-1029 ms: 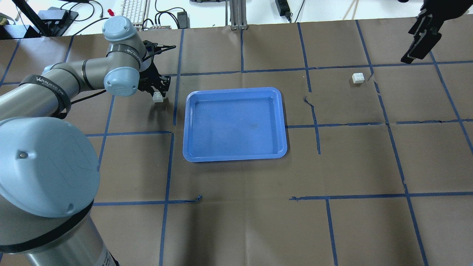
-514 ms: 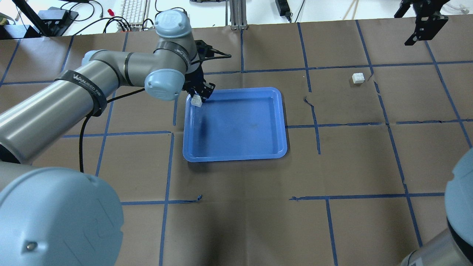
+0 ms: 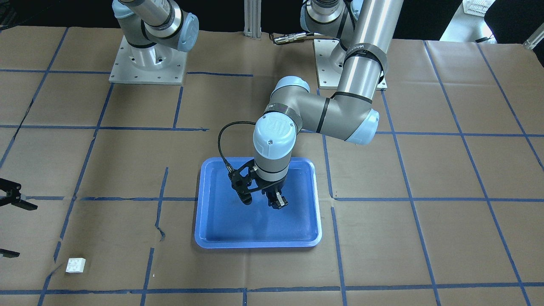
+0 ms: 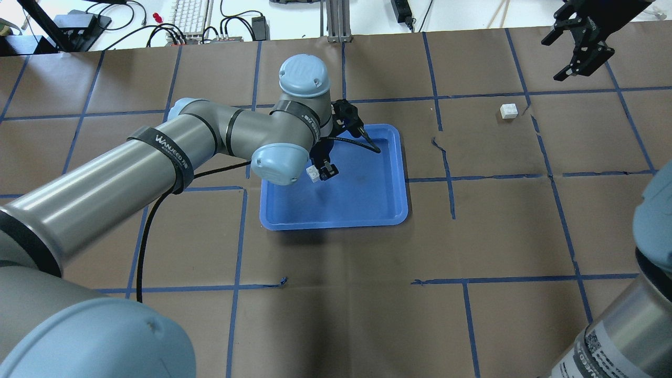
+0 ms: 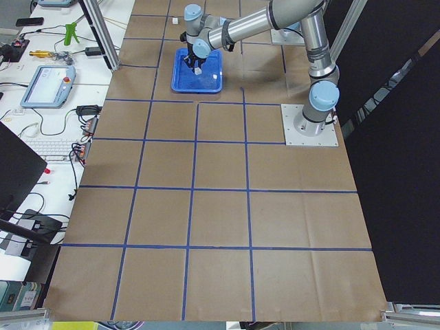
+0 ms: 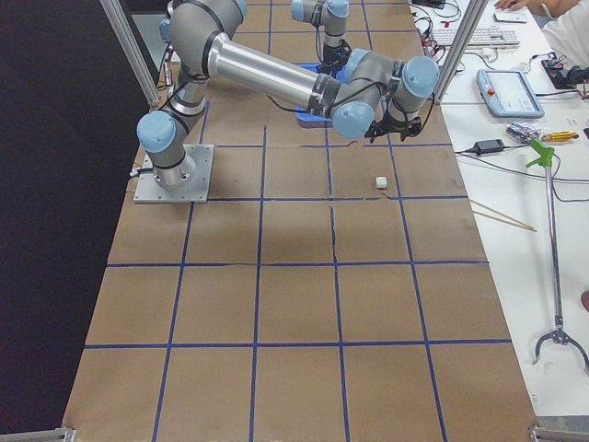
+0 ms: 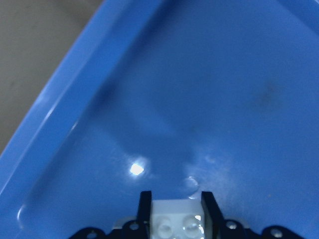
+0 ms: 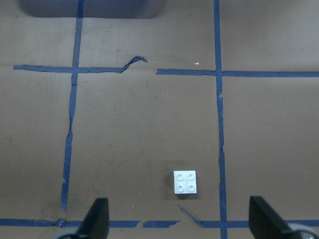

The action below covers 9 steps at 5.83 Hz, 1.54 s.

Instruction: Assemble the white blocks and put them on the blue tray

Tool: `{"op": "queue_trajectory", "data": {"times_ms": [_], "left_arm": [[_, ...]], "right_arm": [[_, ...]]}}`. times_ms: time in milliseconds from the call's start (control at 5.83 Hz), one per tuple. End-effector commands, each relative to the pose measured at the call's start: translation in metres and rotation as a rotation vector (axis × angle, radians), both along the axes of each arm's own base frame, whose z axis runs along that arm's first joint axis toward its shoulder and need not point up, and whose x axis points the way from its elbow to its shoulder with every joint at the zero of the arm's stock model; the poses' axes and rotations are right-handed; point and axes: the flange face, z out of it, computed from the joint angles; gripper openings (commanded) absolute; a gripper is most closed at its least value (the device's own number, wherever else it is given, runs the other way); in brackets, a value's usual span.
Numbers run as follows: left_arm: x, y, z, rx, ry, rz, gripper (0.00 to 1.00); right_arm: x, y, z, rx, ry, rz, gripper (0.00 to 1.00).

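Left fingers (image 4: 328,170): clamped on one white block (image 4: 313,173), held over the blue tray (image 4: 367,205), left of its centre; contact with the tray floor cannot be told. Second white block (image 4: 508,111): laid on the counter (image 4: 499,220), well apart to the tray's right. Right fingers (image 8: 97,221): spread apart, held above the counter near that block.

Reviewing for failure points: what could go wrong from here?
The left end effector holds one small white square studded plastic brick over the light-blue plastic tray; releasing it there could leave the bricks unassembled. The second white brick lies on the brown paper below the open right end effector; a skewed grasp might nudge it.
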Motion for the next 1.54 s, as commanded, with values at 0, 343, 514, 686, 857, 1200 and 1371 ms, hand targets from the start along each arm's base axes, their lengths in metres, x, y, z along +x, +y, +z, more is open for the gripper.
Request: {"op": "queue_trajectory", "data": {"times_ms": [0, 343, 514, 686, 857, 1200, 1371], "left_arm": [[-0.001, 0.027, -0.009, -0.022, -0.002, -0.347, 0.07], [-0.005, 0.018, -0.022, -0.072, 0.007, -0.351, 0.07], [-0.007, 0.020, -0.024, -0.068, 0.016, -0.350, 0.07], [-0.008, 0.020, -0.023, -0.070, 0.019, -0.349, 0.10], [-0.009, 0.021, -0.025, -0.063, 0.028, -0.348, 0.87], [-0.015, 0.016, -0.012, -0.073, 0.066, -0.347, 0.99], [-0.007, 0.020, 0.032, -0.008, 0.055, -0.295, 0.99]], "right_arm": [[-0.037, -0.004, -0.083, 0.017, -0.203, -0.021, 1.00], [-0.038, -0.008, -0.145, 0.014, -0.317, 0.010, 1.00], [-0.039, -0.015, -0.174, 0.019, -0.346, 0.010, 1.00], [-0.040, -0.018, -0.191, -0.013, -0.366, 0.052, 1.00], [-0.040, -0.020, -0.196, -0.018, -0.365, 0.053, 1.00], [-0.042, -0.022, -0.212, -0.025, -0.358, 0.055, 1.00], [-0.042, -0.022, -0.217, -0.011, -0.357, 0.046, 1.00]]}}
